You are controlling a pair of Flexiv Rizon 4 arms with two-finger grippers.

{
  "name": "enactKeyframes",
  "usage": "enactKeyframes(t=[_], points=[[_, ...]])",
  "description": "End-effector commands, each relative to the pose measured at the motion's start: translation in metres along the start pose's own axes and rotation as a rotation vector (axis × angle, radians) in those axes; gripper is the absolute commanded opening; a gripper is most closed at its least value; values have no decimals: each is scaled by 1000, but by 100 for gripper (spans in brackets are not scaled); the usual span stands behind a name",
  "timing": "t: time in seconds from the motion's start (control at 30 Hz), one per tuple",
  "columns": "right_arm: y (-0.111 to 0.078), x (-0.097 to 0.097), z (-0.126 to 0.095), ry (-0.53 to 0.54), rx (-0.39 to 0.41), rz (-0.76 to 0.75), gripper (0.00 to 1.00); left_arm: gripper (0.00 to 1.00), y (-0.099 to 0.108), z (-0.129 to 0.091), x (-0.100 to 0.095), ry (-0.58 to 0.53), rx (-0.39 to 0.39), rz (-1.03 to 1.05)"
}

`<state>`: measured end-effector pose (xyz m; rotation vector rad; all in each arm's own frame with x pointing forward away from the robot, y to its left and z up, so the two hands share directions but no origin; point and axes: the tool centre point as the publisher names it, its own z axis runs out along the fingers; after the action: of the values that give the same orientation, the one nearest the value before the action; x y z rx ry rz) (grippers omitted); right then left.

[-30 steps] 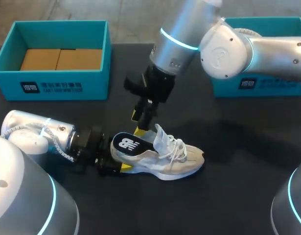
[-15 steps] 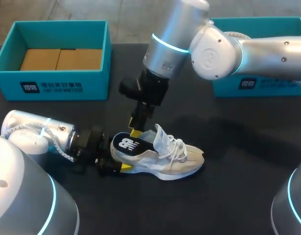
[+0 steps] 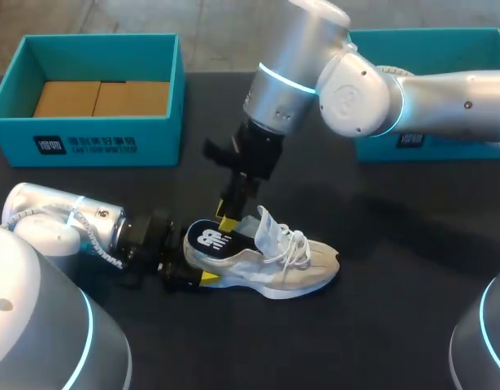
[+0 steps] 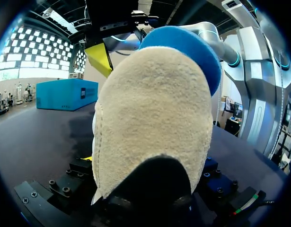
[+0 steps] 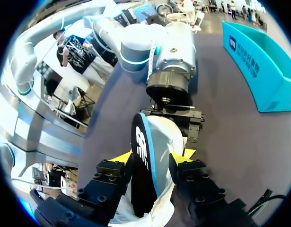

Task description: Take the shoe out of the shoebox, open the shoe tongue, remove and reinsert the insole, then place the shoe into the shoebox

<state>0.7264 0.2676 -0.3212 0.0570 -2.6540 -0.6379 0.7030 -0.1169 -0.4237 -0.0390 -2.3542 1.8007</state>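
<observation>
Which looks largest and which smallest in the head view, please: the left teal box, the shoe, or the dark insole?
Largest to smallest:
1. left teal box
2. shoe
3. dark insole, which shows only partly, as the rest is inside the shoe

White logo on insole (image 3: 210,238); dark print on left shoebox (image 3: 152,138), right shoebox (image 3: 380,149) fronts, illegible.

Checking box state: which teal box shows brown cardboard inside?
The left box: brown cardboard covers its floor. The right box is mostly hidden by the right arm.
</observation>
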Motion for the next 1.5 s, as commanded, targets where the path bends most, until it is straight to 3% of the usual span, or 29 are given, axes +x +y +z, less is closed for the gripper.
enactKeyframes(t=[0.03, 0.67, 1.13, 1.5], points=[[-2, -4, 6, 13, -8, 1, 47, 0, 2, 0, -3, 2, -3, 0], [-17, 7, 14, 52, -74, -21, 40, 0, 2, 0, -3, 2, -3, 0], [-7, 4, 16, 86, -49, -41, 37, 0, 2, 0, -3, 2, -3, 0], [-12, 5, 29, 138, -47, -25, 31, 0, 2, 0, -3, 2, -3, 0]])
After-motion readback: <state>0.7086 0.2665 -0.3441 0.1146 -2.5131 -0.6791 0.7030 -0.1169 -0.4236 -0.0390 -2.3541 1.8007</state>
